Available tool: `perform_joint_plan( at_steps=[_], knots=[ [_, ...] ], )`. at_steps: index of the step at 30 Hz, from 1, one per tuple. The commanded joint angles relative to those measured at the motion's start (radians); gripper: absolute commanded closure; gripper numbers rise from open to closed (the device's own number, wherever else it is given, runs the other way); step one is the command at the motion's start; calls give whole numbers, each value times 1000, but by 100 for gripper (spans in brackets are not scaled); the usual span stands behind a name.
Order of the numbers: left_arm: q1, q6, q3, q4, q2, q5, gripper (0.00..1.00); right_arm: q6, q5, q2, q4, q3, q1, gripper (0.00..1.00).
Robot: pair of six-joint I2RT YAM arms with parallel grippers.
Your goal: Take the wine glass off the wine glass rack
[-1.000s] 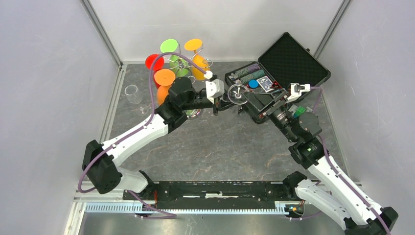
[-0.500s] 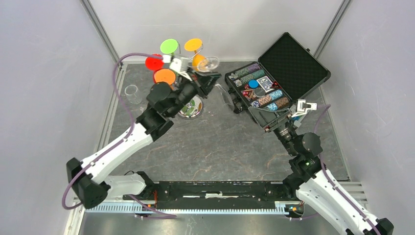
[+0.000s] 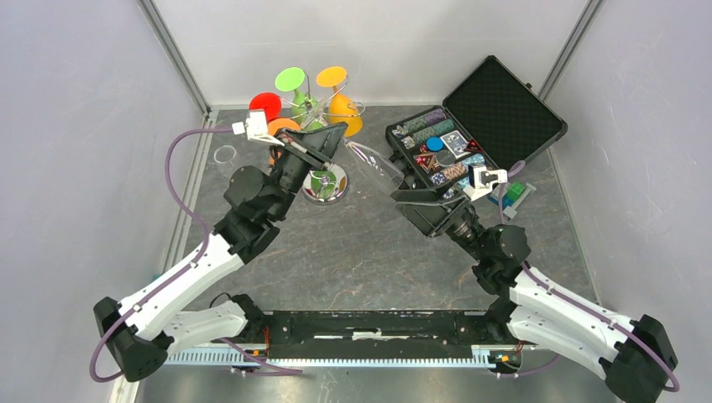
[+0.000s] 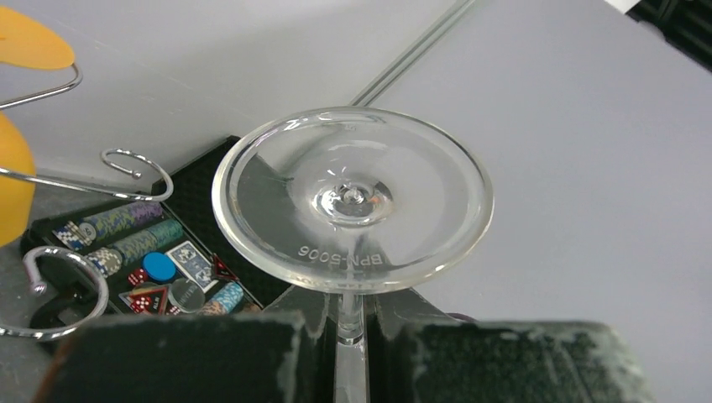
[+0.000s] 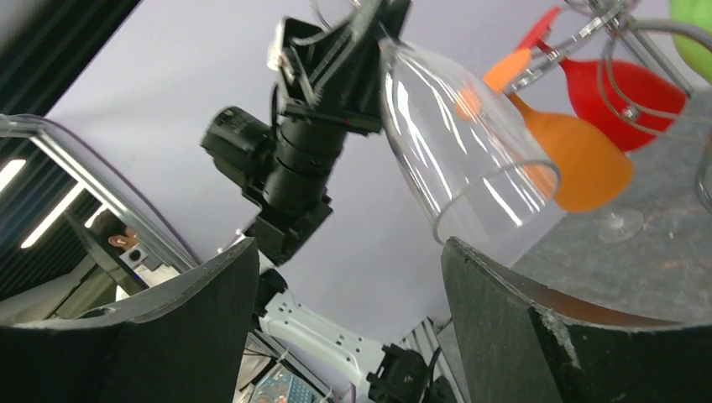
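Left wrist view shows the left gripper (image 4: 350,340) pinched narrow on the thin stem of the clear wine glass (image 4: 353,197), one dark padded finger on each side of the stem and the round foot standing just beyond the fingers (image 4: 180,357), facing the camera. To the left of that foot, apart from it, are two curled chrome ends of the wine glass rack (image 3: 326,186), with the orange of a hanging glass behind them. From the top external view the glass is held on its side and slightly tilted: the foot is at the left gripper and the bowl reaches out to the right of it, above the table (image 3: 369,252) and clear of the rack's arms. The rack stands just behind and beneath the left gripper, with red, orange, yellow and green glasses (image 3: 290,80) hanging from its top. A second clear glass (image 3: 225,155) stands on the table to the left of this gripper. The right gripper (image 5: 346,252) is spread wide, holding nothing, and faces the bowl's open rim, which is near it but not between its fingers. An open poker chip case (image 3: 504,105) lies just behind the right gripper.
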Motion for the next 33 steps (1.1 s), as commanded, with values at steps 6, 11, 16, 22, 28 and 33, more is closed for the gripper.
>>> perform_joint_plan(
  at_steps=[6,11,16,22,28,33],
  knots=[
    [-2,-177,-12,-23,-154,-93,98,-81,45,35,179,78,26,22],
    [-2,-189,-13,-43,-178,-87,98,-73,15,94,250,116,47,33],
    [-2,-206,-23,-48,-189,-87,98,-108,-5,136,331,153,85,37],
    [-2,-234,-40,-26,-183,-61,98,-132,29,167,299,189,110,38],
    [-1,-244,-82,1,-195,-46,98,-102,74,218,260,216,116,49],
    [-2,-222,-121,16,-219,-15,97,-79,105,237,256,211,118,64]
  ],
)
